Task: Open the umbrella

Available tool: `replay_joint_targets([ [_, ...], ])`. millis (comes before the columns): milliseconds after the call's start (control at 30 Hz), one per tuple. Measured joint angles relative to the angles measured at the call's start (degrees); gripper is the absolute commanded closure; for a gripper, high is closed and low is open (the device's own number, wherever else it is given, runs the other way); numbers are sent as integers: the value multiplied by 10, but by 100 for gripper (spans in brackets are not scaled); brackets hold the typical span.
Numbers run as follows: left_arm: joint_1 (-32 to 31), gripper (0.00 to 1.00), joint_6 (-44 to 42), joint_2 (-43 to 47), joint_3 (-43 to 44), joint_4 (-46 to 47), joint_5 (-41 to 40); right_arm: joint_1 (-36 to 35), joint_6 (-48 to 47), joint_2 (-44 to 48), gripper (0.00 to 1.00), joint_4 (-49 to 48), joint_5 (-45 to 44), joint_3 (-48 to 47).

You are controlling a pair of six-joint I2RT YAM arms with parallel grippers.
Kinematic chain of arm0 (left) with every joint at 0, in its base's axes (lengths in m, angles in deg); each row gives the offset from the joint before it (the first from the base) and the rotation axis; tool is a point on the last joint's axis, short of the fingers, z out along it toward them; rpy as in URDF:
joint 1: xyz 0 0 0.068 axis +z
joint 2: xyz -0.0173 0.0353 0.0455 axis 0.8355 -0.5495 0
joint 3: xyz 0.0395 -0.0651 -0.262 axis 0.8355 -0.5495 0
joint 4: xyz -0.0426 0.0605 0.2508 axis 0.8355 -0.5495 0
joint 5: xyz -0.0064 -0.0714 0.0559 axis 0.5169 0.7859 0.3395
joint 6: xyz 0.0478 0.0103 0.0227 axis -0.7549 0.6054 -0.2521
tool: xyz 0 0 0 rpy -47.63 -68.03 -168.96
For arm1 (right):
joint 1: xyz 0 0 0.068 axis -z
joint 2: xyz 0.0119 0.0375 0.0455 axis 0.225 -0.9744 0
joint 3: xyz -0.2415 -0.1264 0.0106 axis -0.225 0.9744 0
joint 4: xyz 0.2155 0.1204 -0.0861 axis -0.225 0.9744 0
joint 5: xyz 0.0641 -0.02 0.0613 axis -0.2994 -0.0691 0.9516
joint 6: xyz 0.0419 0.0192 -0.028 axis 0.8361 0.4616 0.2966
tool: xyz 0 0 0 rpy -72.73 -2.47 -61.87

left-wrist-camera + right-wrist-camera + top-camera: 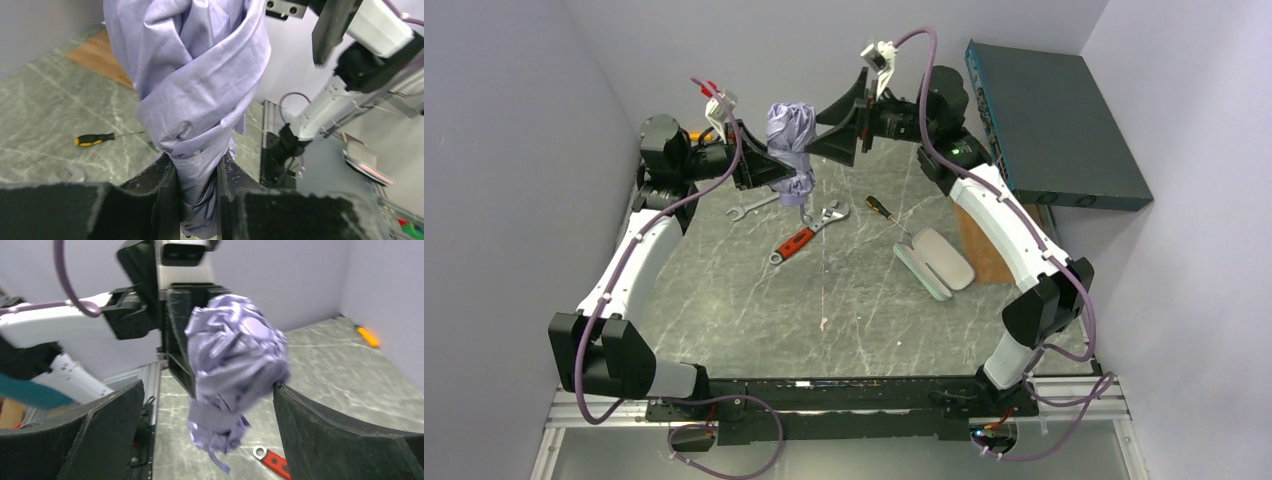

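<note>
The umbrella (790, 140) is folded, a lavender bundle of twisted fabric held upright in the air over the far side of the table. My left gripper (776, 172) is shut around its middle. In the left wrist view both fingers press the umbrella (195, 90) fabric on either side, with the left gripper (197, 175) at the bottom. My right gripper (829, 128) stands open just right of the bundle, not gripping it. In the right wrist view the umbrella (235, 365) hangs between the wide-apart fingers of the right gripper (207, 387); a loose strap dangles below.
On the marble table lie a red-handled adjustable wrench (804, 235), a silver spanner (749, 208), a screwdriver (884, 210) and a pale mint oval case (934, 262). A wooden board (984, 245) and a dark blue box (1054, 120) sit at the right.
</note>
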Motion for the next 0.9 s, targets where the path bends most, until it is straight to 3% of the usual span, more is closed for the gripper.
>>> replay_joint_targets([
  [133,-19,100,22,-4,18,14,40,-32,5,-7,0,-22,25,-11],
  [433,-29,100,99,-12,22,93,50,-36,39,-29,0,-52,43,-36],
  [900,-45,100,68,-17,52,47,66,-43,-16,62,0,4,-65,45],
])
